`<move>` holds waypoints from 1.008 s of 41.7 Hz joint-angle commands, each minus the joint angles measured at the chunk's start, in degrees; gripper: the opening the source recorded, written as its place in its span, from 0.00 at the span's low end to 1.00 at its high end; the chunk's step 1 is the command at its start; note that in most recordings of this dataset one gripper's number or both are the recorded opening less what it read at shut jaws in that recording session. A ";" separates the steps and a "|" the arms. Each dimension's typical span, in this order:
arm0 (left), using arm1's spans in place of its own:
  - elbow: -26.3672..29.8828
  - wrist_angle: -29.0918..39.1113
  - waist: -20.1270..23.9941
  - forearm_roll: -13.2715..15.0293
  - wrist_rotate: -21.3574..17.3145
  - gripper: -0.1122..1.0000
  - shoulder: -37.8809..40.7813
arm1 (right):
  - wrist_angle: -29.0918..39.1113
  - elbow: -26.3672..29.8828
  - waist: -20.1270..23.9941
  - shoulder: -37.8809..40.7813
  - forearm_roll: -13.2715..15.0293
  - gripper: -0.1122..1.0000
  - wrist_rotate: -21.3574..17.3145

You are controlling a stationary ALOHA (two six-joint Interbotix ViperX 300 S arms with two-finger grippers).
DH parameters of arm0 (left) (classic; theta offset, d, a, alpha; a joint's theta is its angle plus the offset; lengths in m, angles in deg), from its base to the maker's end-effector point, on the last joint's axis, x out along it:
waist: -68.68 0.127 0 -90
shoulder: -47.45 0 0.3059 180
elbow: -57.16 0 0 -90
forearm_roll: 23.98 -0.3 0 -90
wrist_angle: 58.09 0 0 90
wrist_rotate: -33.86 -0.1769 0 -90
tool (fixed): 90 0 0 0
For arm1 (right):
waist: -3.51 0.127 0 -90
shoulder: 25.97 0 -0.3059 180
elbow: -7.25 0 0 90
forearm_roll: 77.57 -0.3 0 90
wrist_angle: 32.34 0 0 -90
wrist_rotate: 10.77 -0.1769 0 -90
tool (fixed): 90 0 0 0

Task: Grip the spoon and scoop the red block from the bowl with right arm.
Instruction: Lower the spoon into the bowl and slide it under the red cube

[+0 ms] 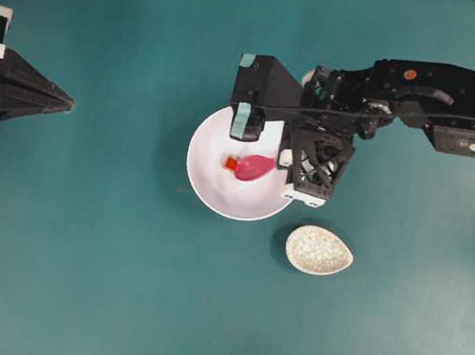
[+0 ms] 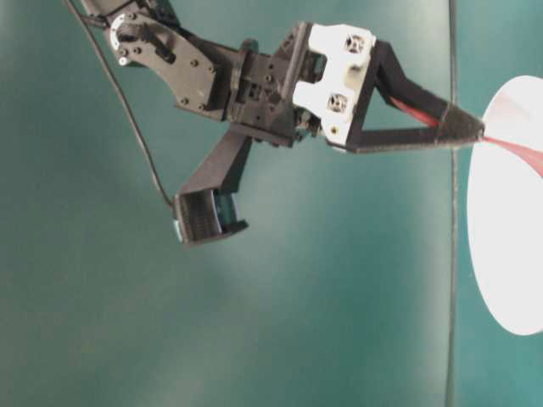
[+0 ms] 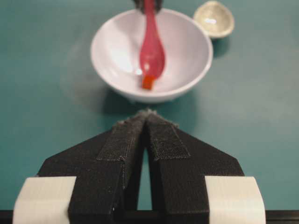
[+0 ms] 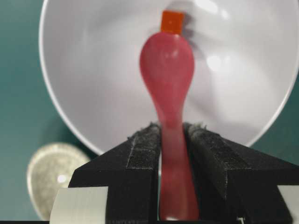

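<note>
Your right gripper clamped on spoon handle, both pads pressing its sides. Spoon reaches into bowl, its oval tip just touching red block on bowl floor; block not yet on spoon. Your left gripper sits apart at table's left edge, pads pressed together, nothing between them, pointing at bowl. Speckled grey spoon rest lies just beside bowl on teal table

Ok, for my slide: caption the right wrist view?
Right end effector holds pink spoon, tip at red block in white bowl.
</note>
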 commanded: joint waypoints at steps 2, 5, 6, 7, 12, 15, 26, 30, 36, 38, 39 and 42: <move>0.53 -0.62 0.09 -0.18 -0.09 0.10 0.26 | -2.02 2.20 0.18 -0.53 0.09 0.32 -0.18; 0.53 -0.62 0.09 -0.18 -0.09 0.10 0.26 | -2.90 2.55 0.18 -0.35 0.09 0.32 -0.35; 0.53 -0.62 0.09 -0.18 0.00 0.10 0.26 | -3.25 2.64 0.18 -0.26 0.09 0.32 -0.35; 0.53 -0.62 0.09 -0.18 -0.09 0.10 0.26 | -3.43 2.64 0.18 -0.18 0.09 0.32 -0.44; 0.53 -0.70 0.09 -0.18 -0.09 0.10 0.26 | -5.01 3.08 0.35 0.00 0.09 0.32 -0.53; 0.53 -0.62 0.09 -0.18 0.00 0.10 0.26 | -5.98 3.08 0.70 0.00 0.00 0.32 -0.62; 0.53 -0.70 0.09 -0.18 0.00 0.10 0.26 | -7.12 3.08 1.23 0.00 0.00 0.32 -0.70; 0.53 -0.70 0.09 -0.18 0.00 0.10 0.26 | -7.29 3.08 1.23 0.00 0.00 0.32 -0.70; 0.53 -0.62 0.09 -0.18 0.09 0.10 0.26 | -8.09 3.16 1.23 0.00 0.00 0.32 -0.70; 0.53 -0.62 0.09 -0.18 0.09 0.10 0.26 | -8.53 3.08 1.23 0.00 0.00 0.32 -0.70; 0.53 -0.62 0.09 -0.18 0.00 0.10 0.26 | -8.79 3.16 1.23 0.00 0.00 0.32 -0.70; 0.53 -0.62 0.09 -0.18 0.09 0.10 0.26 | -9.32 3.08 1.23 0.00 0.00 0.32 -0.70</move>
